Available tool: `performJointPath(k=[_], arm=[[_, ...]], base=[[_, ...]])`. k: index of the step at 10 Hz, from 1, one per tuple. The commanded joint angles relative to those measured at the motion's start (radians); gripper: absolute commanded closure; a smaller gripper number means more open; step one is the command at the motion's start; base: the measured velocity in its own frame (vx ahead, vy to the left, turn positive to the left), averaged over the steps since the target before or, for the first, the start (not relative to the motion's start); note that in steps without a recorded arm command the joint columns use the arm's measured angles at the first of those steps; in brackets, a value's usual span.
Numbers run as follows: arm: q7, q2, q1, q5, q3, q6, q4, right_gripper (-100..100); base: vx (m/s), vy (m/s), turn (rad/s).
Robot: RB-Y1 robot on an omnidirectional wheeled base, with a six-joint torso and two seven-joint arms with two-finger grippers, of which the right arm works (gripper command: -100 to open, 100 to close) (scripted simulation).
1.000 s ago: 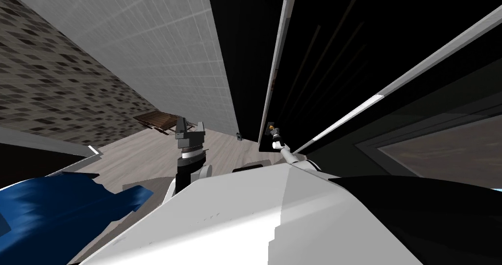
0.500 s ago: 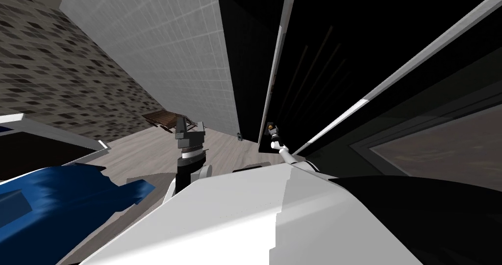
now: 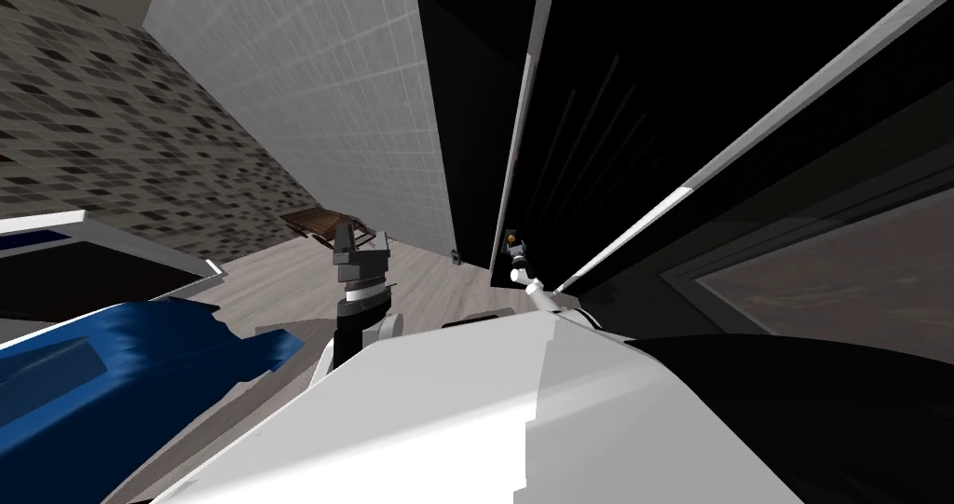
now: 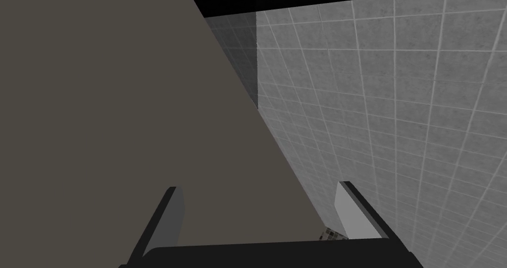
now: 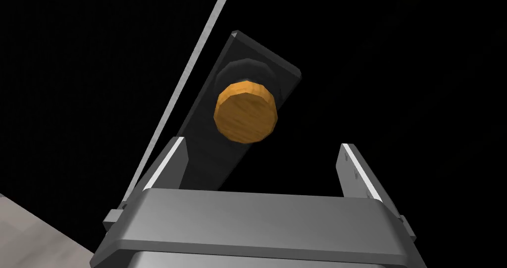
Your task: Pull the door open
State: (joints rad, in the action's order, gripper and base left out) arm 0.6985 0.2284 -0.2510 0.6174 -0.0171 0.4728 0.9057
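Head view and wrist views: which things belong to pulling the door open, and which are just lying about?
Job in hand:
door
orange knob on its dark plate
right gripper, fingers open, knob just ahead of them

Lying about:
blue object
brown slatted piece on the floor
left gripper, open, away from the door

Pale plank floor [image 3: 279,279]; brown slatted wooden rack [image 3: 321,224] lying by tiled wall [image 3: 326,88].

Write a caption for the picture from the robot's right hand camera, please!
Open right gripper faces the round orange knob on its dark plate, not yet gripping it.
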Motion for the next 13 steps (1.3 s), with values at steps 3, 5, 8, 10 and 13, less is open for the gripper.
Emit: performJointPath(k=[3,5,8,10,13], arm=[[0.103,-0.041,-0.005,0.075,0.008,-0.01,0.019,-100],[0.152,-0.061,-0.004,0.113,0.012,-0.018,0.036,-100],[0.211,-0.087,-0.002,0.16,0.016,-0.026,0.056,-100],[0.238,-0.098,-0.001,0.181,0.017,-0.03,0.065,-100],[0.28,-0.034,0.019,0.188,0.003,-0.027,0.057,-100]], base=[[-0.101,-0.042,0.045],[-0.101,-0.032,0.04],[-0.086,-0.041,0.031],[-0.07,-0.039,0.019],[0.1,0.027,0.137]])
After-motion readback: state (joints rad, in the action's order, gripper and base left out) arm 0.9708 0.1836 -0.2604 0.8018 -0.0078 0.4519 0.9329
